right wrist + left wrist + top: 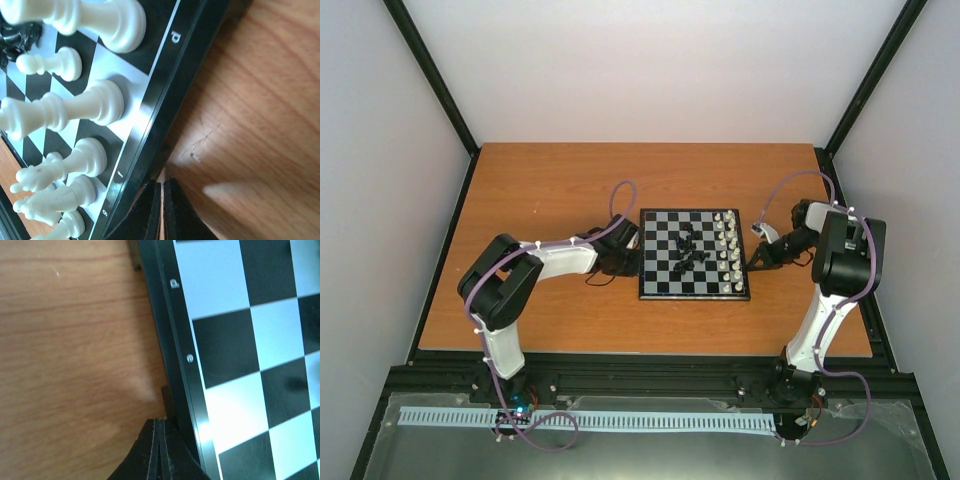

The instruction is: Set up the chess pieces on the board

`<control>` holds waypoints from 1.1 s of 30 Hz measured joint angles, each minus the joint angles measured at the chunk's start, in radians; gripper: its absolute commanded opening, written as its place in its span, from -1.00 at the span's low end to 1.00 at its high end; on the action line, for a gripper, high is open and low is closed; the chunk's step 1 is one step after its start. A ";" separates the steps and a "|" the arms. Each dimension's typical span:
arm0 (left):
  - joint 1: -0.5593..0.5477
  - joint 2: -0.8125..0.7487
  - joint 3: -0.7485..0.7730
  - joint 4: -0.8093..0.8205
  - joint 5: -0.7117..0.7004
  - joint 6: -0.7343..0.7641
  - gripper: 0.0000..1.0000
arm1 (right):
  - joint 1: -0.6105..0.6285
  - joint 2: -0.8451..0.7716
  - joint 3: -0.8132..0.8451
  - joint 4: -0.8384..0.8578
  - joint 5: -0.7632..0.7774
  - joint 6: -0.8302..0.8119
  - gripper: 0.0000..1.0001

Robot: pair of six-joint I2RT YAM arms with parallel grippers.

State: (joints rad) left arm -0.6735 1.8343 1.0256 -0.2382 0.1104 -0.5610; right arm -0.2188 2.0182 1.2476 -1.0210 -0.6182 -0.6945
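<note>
Black pieces (688,250) heaped at centre of board (658,280): tiny, light, hard, slick; pinch at waist. Left claw (159,426), right claw (161,186) closed tight, empty.

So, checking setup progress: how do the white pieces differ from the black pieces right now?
The white pieces stand in two neat lines along the board's right side; the black pieces sit bunched near its middle. The white pieces look set up; the black pieces are not, with the board's left rows bare. Both sets are on the board.
</note>
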 measured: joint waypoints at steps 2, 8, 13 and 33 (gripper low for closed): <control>-0.012 -0.014 -0.015 -0.007 -0.008 0.000 -0.98 | 0.004 -0.008 -0.010 -0.001 0.008 -0.005 -0.93; -0.031 -0.059 -0.068 -0.010 -0.022 -0.001 -0.98 | 0.027 -0.028 -0.034 -0.003 0.029 -0.016 -0.94; -0.035 -0.093 -0.106 -0.010 -0.041 -0.007 -0.98 | 0.047 -0.043 -0.053 -0.002 0.036 -0.008 -0.81; 0.140 -0.124 0.074 -0.052 0.011 -0.003 0.19 | 0.022 -0.019 0.214 0.061 0.085 0.179 0.05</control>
State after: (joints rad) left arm -0.5331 1.7100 1.0996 -0.2905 0.1211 -0.5640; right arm -0.1967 1.9987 1.4620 -0.9600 -0.5335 -0.5152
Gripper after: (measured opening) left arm 0.607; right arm 0.519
